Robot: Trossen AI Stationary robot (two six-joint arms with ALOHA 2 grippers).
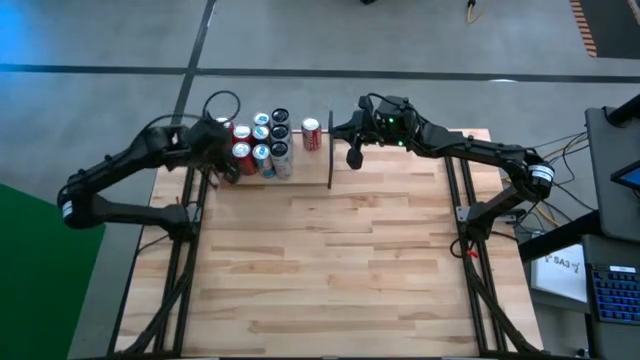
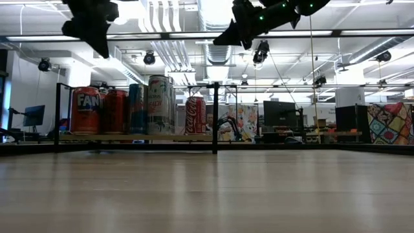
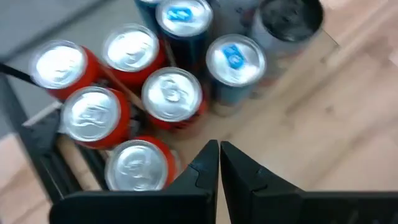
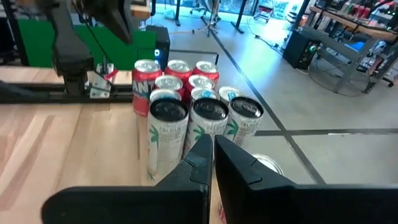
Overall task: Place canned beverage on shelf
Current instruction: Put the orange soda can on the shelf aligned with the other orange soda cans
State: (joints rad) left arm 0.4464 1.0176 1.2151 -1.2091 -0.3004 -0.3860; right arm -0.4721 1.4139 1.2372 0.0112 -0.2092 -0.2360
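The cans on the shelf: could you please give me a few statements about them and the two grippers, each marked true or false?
1. Both grippers are shut and hold nothing. True: the left gripper and the right gripper have their fingers closed together with no can between them.
2. The red cola can stands apart from the cluster of cans, next to the divider rod. True.
3. One can lies toppled on the shelf. False: every can in view stands upright.
4. The right gripper rests on the table. False: in the low view it hangs well above the cans.
5. The left gripper hovers over the cluster of cans. True.
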